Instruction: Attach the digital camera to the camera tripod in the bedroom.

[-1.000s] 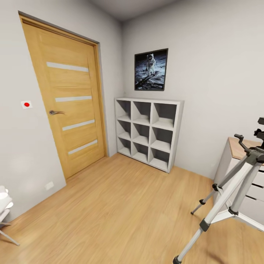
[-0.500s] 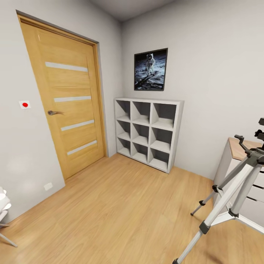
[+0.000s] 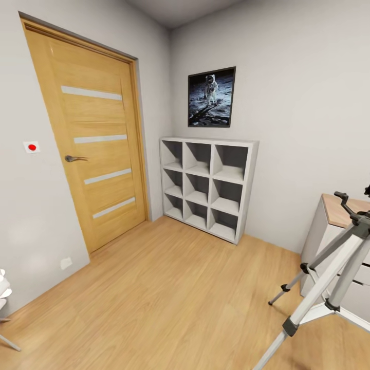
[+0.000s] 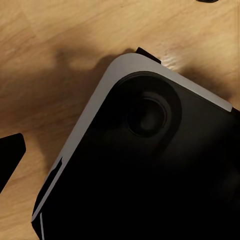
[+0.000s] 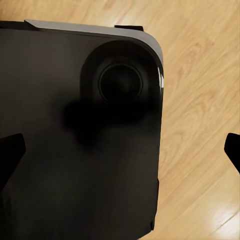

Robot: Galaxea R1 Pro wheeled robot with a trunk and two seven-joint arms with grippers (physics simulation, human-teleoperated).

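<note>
Though we find no readable writing anywhere, the camera tripod [image 3: 329,288] stands on the wood floor [image 3: 180,303] against the wood-topped bench [image 3: 339,210], well apart from the white cube shelf [image 3: 208,185], astronaut poster [image 3: 211,97] and oak door [image 3: 95,144]. Whether either arm's jaws are spread, we cannot tell.

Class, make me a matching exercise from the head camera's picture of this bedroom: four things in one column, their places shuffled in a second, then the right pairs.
Things:
1. door
2. poster
3. shelf
4. tripod

Places:
A. on the wall above the shelf
B. at the right edge, in front of the desk
C. in the left wall
D. on the floor against the far wall

Pairs: 1-C, 2-A, 3-D, 4-B
</note>
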